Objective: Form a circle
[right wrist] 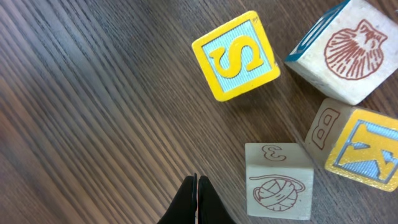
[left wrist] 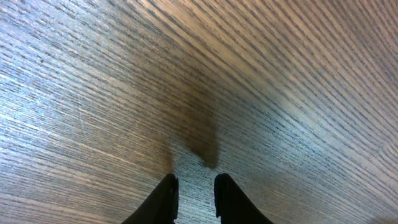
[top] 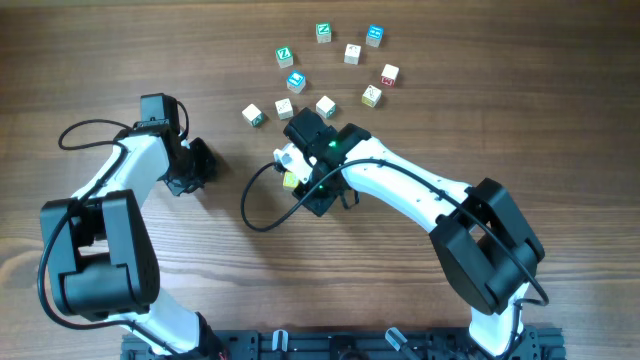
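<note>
Several small letter blocks (top: 352, 53) lie scattered in a loose, uneven circle at the top middle of the table. My right gripper (top: 311, 199) is shut and empty, its tip hovering above the table by the ring's lower left blocks. In the right wrist view the right gripper (right wrist: 196, 186) points at bare wood, with a yellow S block (right wrist: 235, 56) ahead and a cream yarn-ball block (right wrist: 278, 180) just to its right, not touching. A shell block (right wrist: 348, 50) and a yellow-and-blue block (right wrist: 367, 149) sit farther right. My left gripper (top: 205, 165) hovers left of the blocks, narrowly open over bare wood (left wrist: 196, 186).
The wooden table (top: 150, 50) stretches around the blocks. A black cable (top: 262, 200) loops from the right arm onto the table near the middle. A black rail (top: 330, 345) runs along the front edge.
</note>
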